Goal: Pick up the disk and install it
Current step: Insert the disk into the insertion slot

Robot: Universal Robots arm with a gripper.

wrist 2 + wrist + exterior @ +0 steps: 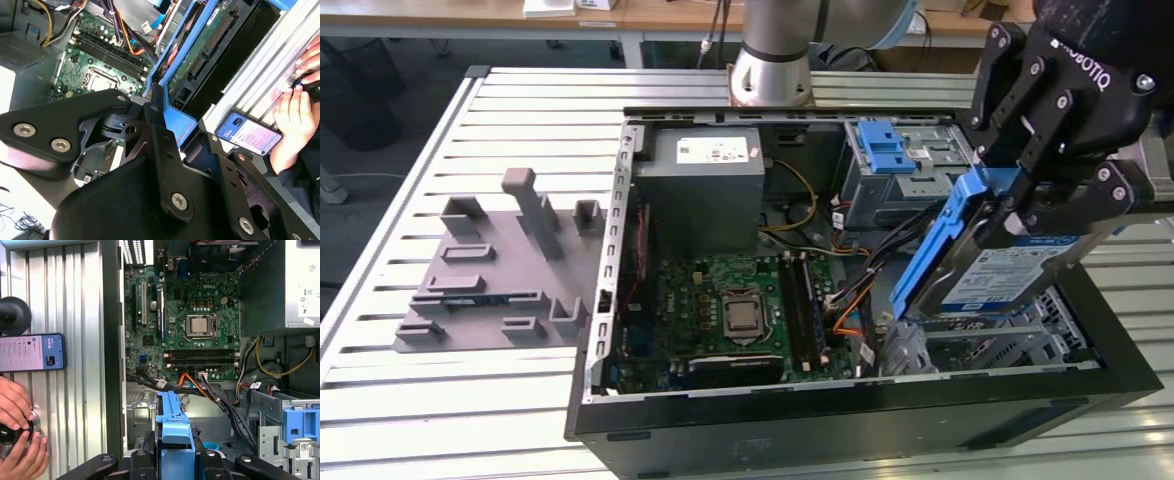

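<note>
**Figure: disk held over the open tower.** The black two-fingered gripper [1047, 212] has its fingers clamped on the upper end of the flat silver hard drive with a blue-and-white label and blue plastic side rails [987, 275]. This disk hangs tilted at the exterior view's right, above the near right corner of the open black computer case [854, 405]. Its lower end is just over the perforated silver drive cage [1047, 335]; whether the two touch cannot be told. One blue rail [172, 432] runs between the fingers in the first wrist view.

To the exterior view's left of the disk lie the green motherboard [734, 300] and a bundle of black and orange cables [874, 265]. The grey power-supply box [707, 170] sits at the far side.

**Doing the step well (a judgement).**
- The disk is gripped at one end only, so it may pivot. The grip should be firm and the travel slow.
- The tilt needs taking out so that both rails run parallel to the cage walls — a skewed entry is likely to jam.
- The cable bundle is near the disk's lower edge and should be kept out from under it.

A person's hands [15, 440] and a smartphone [31, 352] rest on the slatted metal table [75, 340] beyond the case wall, apart from the work
</note>
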